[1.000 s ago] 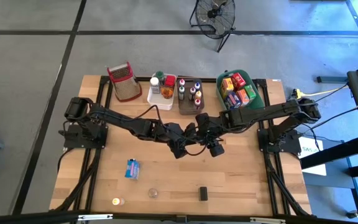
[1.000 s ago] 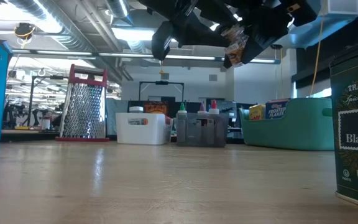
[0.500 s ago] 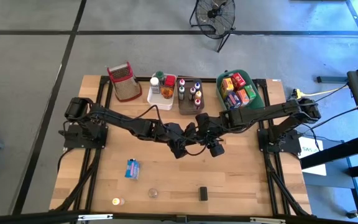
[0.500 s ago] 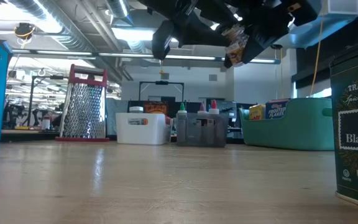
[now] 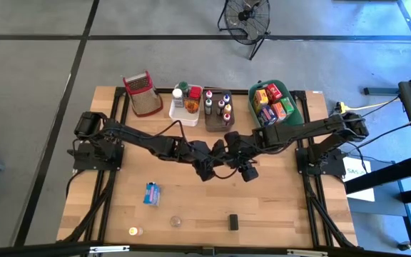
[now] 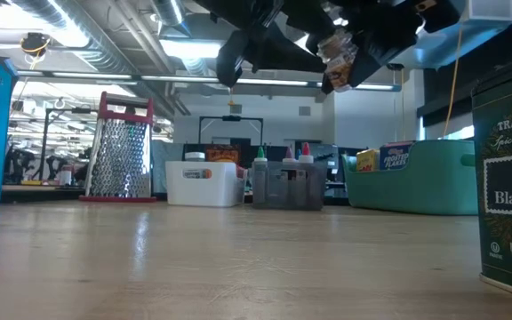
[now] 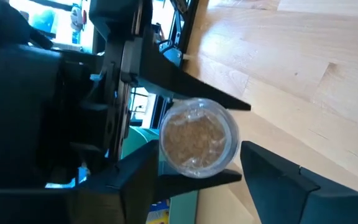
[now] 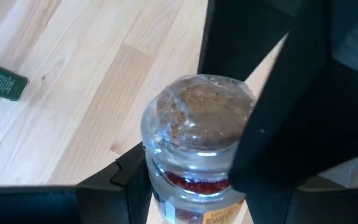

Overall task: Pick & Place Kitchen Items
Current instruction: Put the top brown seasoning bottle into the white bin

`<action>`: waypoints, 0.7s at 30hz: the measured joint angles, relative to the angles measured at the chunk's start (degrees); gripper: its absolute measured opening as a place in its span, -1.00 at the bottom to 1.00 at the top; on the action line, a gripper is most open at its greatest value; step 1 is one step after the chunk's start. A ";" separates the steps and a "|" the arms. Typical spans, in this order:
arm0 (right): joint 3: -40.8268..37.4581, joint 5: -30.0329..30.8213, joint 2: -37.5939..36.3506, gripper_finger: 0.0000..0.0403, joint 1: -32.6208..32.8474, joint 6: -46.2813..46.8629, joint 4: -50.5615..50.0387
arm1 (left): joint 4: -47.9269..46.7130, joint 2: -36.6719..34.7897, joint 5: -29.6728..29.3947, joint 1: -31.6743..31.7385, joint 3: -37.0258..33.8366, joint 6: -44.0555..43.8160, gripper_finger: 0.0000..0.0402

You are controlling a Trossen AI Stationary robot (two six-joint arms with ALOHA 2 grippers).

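Holding a small spice jar [image 8: 194, 140] in mid-air above the middle of the table [image 5: 191, 207], the two arms are judged to be in a hand-over step. Right gripper [image 8: 191, 180] is clamped on the jar's body. Left gripper [image 7: 197, 171] sits around the same jar with its fingers [image 7: 272, 171] spread, one standing clear of the glass. Next move calls for the left arm to back away, then the right arm to carry the jar to the bins [image 5: 273, 100] at the far edge
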 joint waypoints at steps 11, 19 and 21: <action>4.01 0.33 0.74 -0.02 0.52 -0.10 -4.20 | 2.73 0.00 4.21 0.00 0.00 0.49 0.13; 4.24 0.53 1.00 -0.02 0.70 0.66 -4.59 | 2.58 -0.02 4.61 -0.04 0.00 0.64 0.13; 4.23 0.53 1.00 -0.02 0.71 0.71 -4.56 | 2.58 -0.02 4.62 -0.06 0.00 0.66 0.13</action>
